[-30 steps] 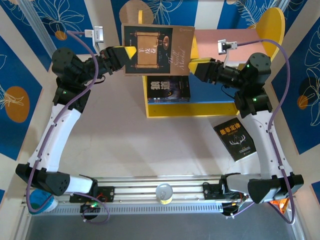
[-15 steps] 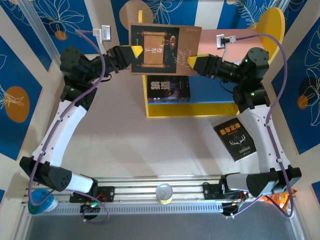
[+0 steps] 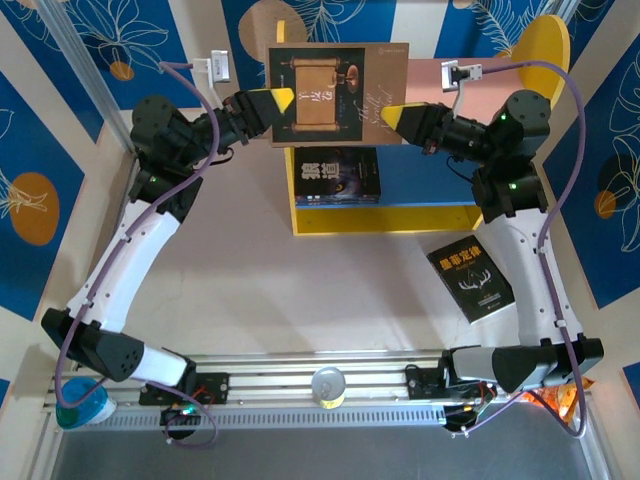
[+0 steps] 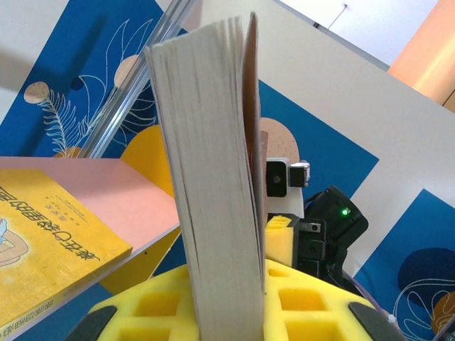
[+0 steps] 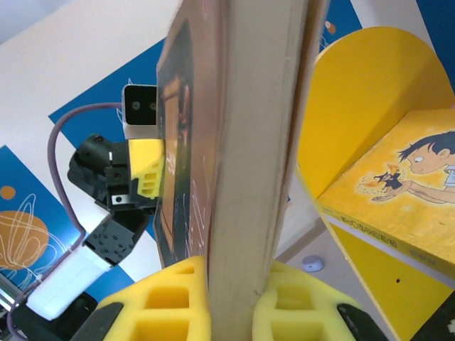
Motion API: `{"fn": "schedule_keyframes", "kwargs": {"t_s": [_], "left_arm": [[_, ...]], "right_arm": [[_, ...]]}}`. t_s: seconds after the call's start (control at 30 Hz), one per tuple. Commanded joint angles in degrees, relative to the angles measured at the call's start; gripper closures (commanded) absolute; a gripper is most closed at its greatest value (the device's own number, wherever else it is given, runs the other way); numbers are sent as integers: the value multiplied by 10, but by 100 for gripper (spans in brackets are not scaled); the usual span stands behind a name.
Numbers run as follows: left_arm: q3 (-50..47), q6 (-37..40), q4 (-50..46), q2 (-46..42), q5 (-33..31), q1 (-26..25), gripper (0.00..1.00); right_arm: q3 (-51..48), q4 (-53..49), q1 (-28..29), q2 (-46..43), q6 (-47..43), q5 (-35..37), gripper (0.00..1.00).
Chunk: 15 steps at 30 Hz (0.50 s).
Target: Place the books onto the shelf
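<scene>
Pinching tan scroll book [image 3: 338, 92]: left end effector [image 3: 281, 100], right end effector [image 3: 389, 116].

The left arm [image 3: 128, 250] and the right arm [image 3: 532, 268] are built alike: long white shells between bulky, rounded black joints. A purple cable [image 3: 185, 67] runs along the left arm, and a second purple cable [image 3: 574, 125] loops off the right arm. Each cable leads to a small white camera box [image 3: 215, 66] at the wrist. Small green lights [image 3: 512, 186] glow on the black housings. The left tool [image 3: 275, 100] and the right tool [image 3: 390, 115] have bright yellow fingers. Up close, the pads [image 4: 153, 307] look like soft foam moulded with square pockets, though the material is hard to judge. The black bases are bolted to a silver slotted rail [image 3: 270, 372].
</scene>
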Motion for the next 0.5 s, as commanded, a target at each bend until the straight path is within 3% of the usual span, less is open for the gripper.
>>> {"fn": "schedule_keyframes", "kwargs": {"t_s": [0.0, 0.13, 0.27, 0.47], "left_arm": [[6, 20, 33, 1, -32, -12, 96], [3, 63, -40, -22, -72, -13, 80], [1, 127, -148, -59, -152, -13, 71], [3, 199, -270, -95, -275, -12, 67]], "right_arm": [[34, -18, -3, 4, -19, -18, 98], [72, -45, -26, 18, -25, -42, 100], [127, -107, -52, 42, -49, -45, 100], [189, -148, -76, 81, -53, -60, 100]]}}
